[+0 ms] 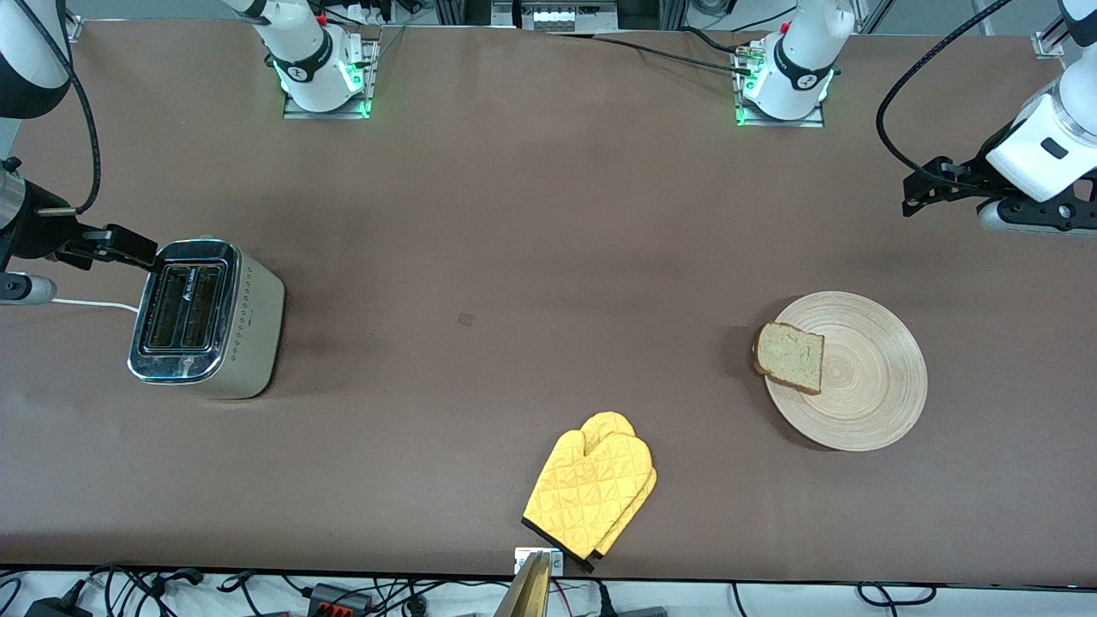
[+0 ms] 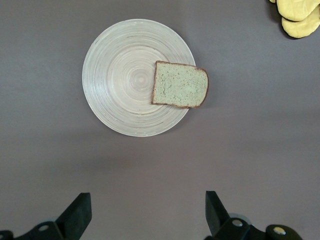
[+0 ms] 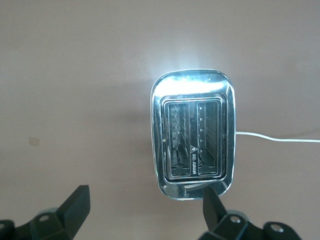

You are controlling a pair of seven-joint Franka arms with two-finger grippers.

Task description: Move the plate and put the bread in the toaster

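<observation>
On the desk (image 1: 531, 223), soft, light bread (image 1: 790, 356) overhangs the plate (image 1: 866, 386) rim, likely easiest pinched by its crust; left pincer (image 2: 145, 212) and right pincer (image 3: 142, 210) hover wide open, empty, toaster (image 1: 206, 319) well apart.

- plate (image 1: 874, 403): light tan, concentric rings
- bread (image 1: 790, 356): pale greenish crumb, brown crust
- toaster (image 1: 206, 319): beige sides, chrome top, dotted row
- oven mitt (image 1: 591, 490): yellow, quilted diamonds
- table (image 1: 531, 223): plain brown
</observation>
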